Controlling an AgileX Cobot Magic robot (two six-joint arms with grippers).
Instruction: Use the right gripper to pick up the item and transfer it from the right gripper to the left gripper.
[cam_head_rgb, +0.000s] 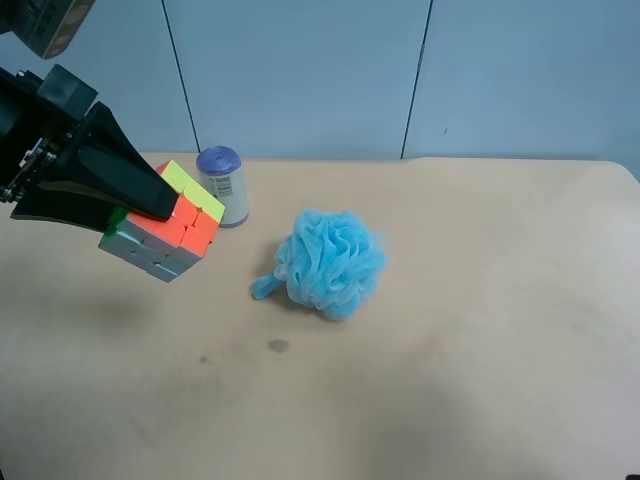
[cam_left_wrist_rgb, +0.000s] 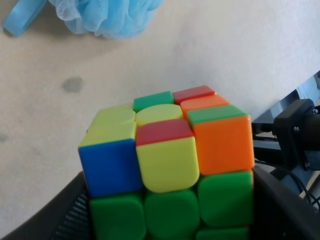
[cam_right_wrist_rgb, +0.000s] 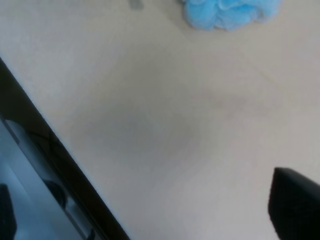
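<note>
Clamping | cube (cam_left_wrist_rgb: 170, 160) wedged between left gripper (cam_head_rgb: 150, 218) fingers (cam_head_rgb: 125, 178) | mid-air

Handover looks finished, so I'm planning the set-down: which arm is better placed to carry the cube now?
Left. Its end effector is shut on the cube, held off the table; the right end effector is open, holding nothing.

Looks like a robot lab test cell. Bare beige worktop (cam_head_rgb: 480, 380), plain blue-grey partition panels (cam_head_rgb: 300, 70) behind it. Props are a random mix: blue bath puff (cam_head_rgb: 330, 262), purple-lidded canister (cam_head_rgb: 225, 188), puzzle cube (cam_head_rgb: 165, 238) clamped in the black left hand (cam_head_rgb: 150, 222). Cabling (cam_left_wrist_rgb: 280, 150) and black frame hardware (cam_left_wrist_rgb: 297, 125) sit past the worktop edge.
</note>
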